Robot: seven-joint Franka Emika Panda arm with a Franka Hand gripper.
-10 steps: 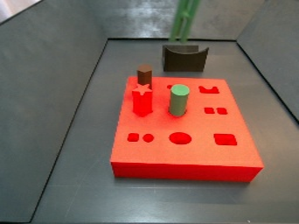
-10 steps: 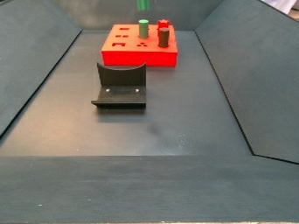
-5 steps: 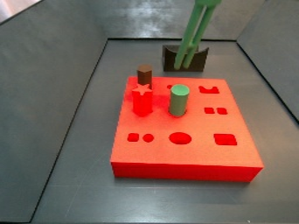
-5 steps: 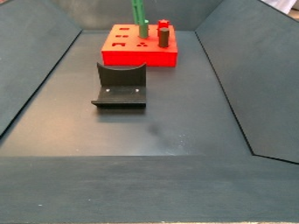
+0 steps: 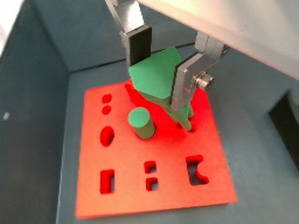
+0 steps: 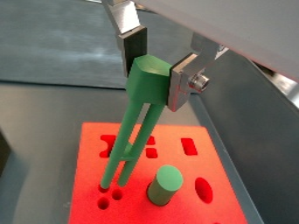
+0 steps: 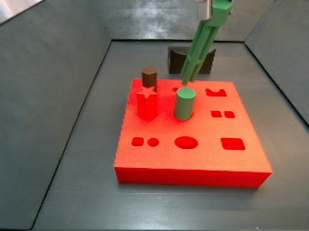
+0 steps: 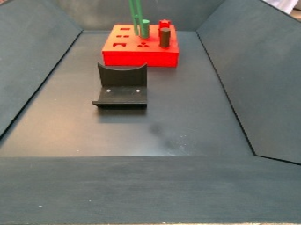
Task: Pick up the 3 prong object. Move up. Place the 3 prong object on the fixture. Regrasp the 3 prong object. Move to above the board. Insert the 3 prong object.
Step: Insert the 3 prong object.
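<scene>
The tool (image 6: 158, 63) grips the 3 prong object (image 6: 135, 122) by its solid end, prongs hanging tilted over the board (image 6: 211, 179) in the lower half of both wrist views. The green peg (image 6: 165, 185) stands just beside those tips (tight company). The job, I'd say: level the piece upright, line the prongs with their slots, then descend gently. The fixture (image 8: 121, 83) sits apart, mid-frame.

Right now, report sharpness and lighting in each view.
Both wrist views: claw and 3 prong object crisp, evenly lit. Side views: the piece is soft-edged; board small and distant in one only, fixture dark with little detail.
</scene>
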